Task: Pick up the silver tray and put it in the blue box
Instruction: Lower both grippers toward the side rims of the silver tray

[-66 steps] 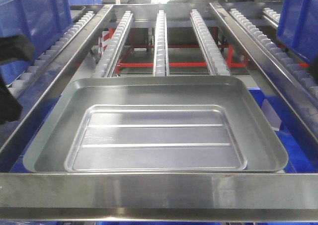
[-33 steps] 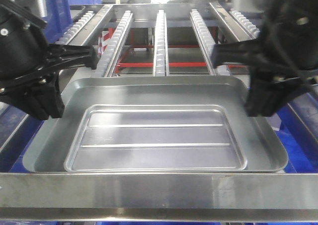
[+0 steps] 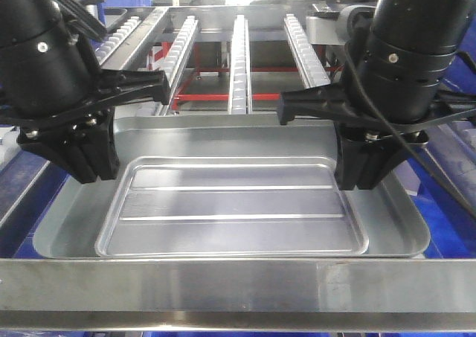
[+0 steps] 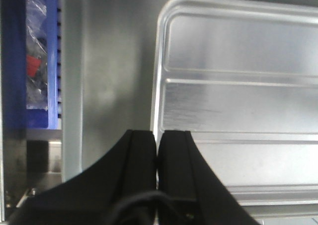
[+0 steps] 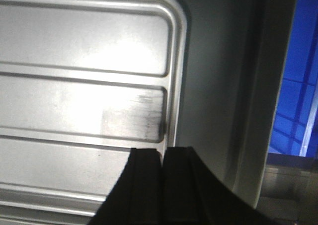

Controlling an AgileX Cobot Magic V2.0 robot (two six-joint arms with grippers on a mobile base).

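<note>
No writing, label or number seems legible; the far background is blurred.

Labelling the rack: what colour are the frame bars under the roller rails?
The frame bars are red, clearest in the exterior front-facing view.

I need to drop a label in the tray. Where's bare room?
The bottom of the silver tray is bare between the grippers. Crowded: the left gripper hangs over its left slope, the right gripper over its right slope.
</note>
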